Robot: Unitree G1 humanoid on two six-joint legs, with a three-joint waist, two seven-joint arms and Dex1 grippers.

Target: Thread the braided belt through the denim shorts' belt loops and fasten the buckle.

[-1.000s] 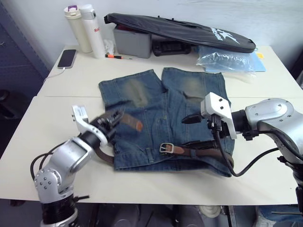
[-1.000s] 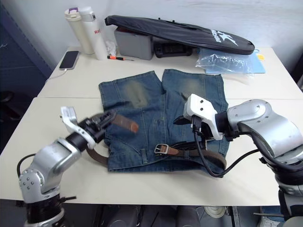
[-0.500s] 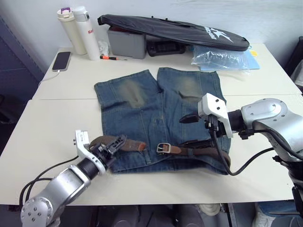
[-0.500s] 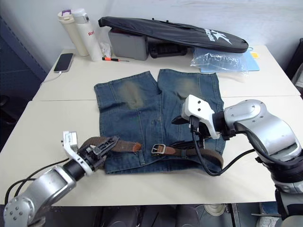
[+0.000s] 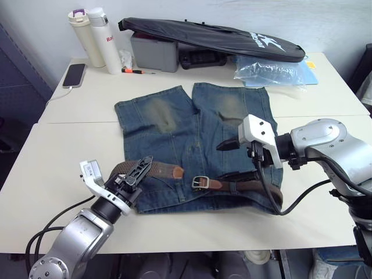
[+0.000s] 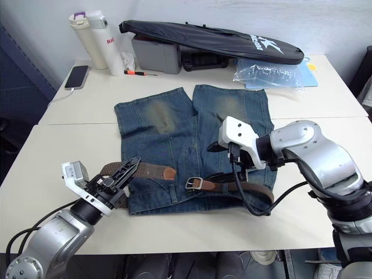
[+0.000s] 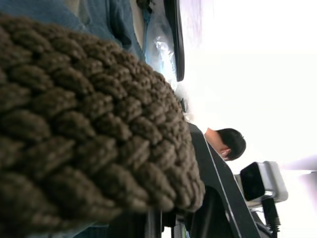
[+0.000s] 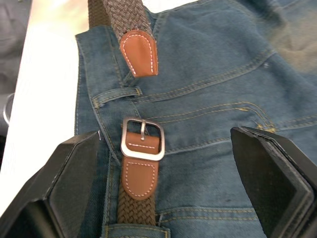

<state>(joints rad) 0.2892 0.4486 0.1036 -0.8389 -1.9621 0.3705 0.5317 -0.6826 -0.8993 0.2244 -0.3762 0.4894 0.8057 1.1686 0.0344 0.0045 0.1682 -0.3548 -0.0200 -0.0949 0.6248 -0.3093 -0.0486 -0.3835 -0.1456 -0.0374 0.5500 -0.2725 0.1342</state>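
The faded blue denim shorts (image 5: 192,131) lie flat on the table, waistband toward me. The braided belt (image 5: 247,187) runs along the waistband, its silver buckle (image 5: 201,182) resting near the middle. My left gripper (image 5: 138,168) is shut on the belt's free end at the shorts' left side, and the brown leather tip (image 5: 176,172) points toward the buckle. In the left wrist view the braid (image 7: 89,129) sits right at the fingers. My right gripper (image 5: 225,160) hovers open above the waistband, with the buckle (image 8: 142,139) between its fingers (image 8: 74,183). One belt loop (image 8: 116,93) shows beside the tip.
A long black zipped bag (image 5: 215,36) lies over a grey box (image 5: 154,52) at the back. Two bottles (image 5: 99,38), a phone (image 5: 74,74) and an orange pen (image 5: 136,71) stand back left, a plastic bag (image 5: 270,70) back right. A person (image 7: 229,143) is in the background.
My left arm has moved from above the shorts to the front left, bringing the belt's tip closer to the buckle. The right gripper has barely moved. The camera shifted.
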